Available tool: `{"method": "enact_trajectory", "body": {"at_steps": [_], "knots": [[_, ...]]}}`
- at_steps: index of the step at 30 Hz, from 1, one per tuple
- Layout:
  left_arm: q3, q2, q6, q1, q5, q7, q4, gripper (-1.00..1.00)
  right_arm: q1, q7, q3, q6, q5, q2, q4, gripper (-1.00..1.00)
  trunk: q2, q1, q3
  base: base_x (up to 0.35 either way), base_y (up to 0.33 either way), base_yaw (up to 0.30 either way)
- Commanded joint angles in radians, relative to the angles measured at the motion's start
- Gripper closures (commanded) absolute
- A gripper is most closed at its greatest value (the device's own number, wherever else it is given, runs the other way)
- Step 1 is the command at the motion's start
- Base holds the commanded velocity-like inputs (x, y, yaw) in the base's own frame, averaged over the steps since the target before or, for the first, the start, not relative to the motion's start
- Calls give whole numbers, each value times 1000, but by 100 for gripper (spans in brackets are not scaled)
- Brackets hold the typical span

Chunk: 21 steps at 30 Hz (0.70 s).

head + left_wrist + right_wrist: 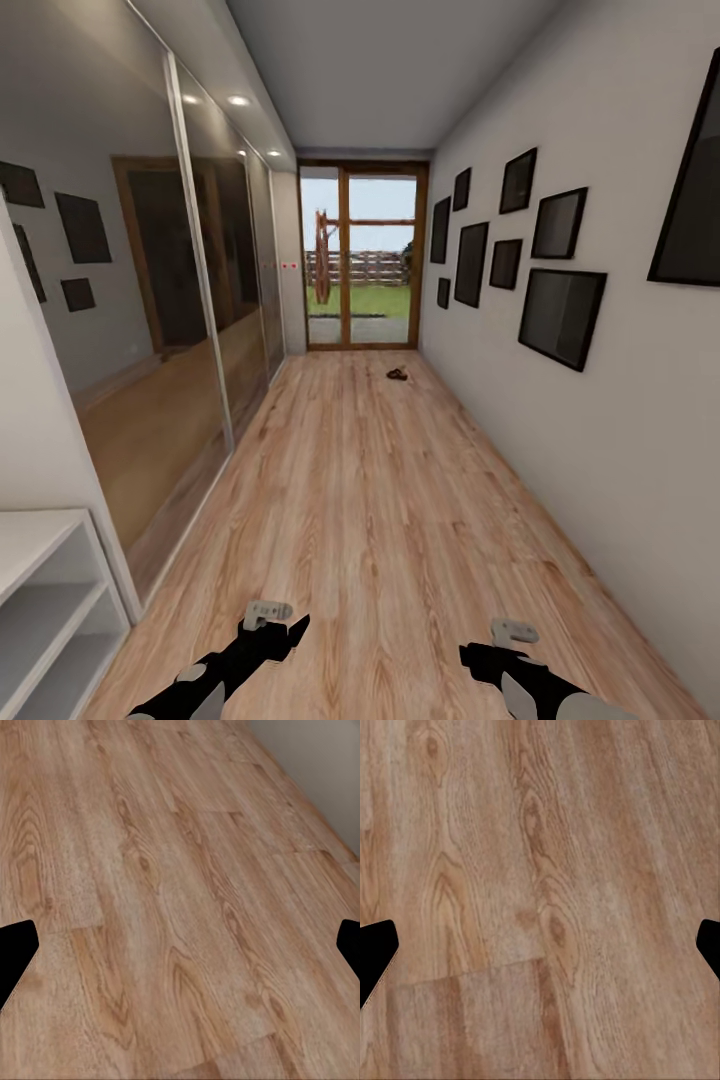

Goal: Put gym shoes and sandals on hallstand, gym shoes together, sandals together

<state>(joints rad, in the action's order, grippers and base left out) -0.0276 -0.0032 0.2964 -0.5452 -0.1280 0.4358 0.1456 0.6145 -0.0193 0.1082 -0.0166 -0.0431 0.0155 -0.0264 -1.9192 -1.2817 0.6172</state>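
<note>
Left pincer (268,622) and right pincer (510,640) low at 6 o'clock, both released, jaws wide, nothing held, bare floor (180,900) under each. Rack (50,600) corner at 8 o'clock, white, shelves bare. Small dark lump (397,375) on floor at 12 o'clock, far, near glass door (362,262); probably a sandal, too small to confirm. Likely light, bendy straps, stiff sole; best pinched across sole edge.
</note>
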Motion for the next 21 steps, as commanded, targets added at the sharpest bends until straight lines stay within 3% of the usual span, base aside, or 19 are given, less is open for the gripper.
{"method": "enact_trajectory", "body": {"at_steps": [1, 21], "knots": [[-3, 0, 1, -1, -10, 4, -1, -100, 1, -1, 5, -2, -4, 0, 0, -100, 0, 0, 2, 349, 0, 0], [-3, 0, 1, -1, -10, 4, -1, -100, 1, -1, 5, -1, -4, 0, 0, -100, 0, 0, 4, 349, 0, -3]]}}
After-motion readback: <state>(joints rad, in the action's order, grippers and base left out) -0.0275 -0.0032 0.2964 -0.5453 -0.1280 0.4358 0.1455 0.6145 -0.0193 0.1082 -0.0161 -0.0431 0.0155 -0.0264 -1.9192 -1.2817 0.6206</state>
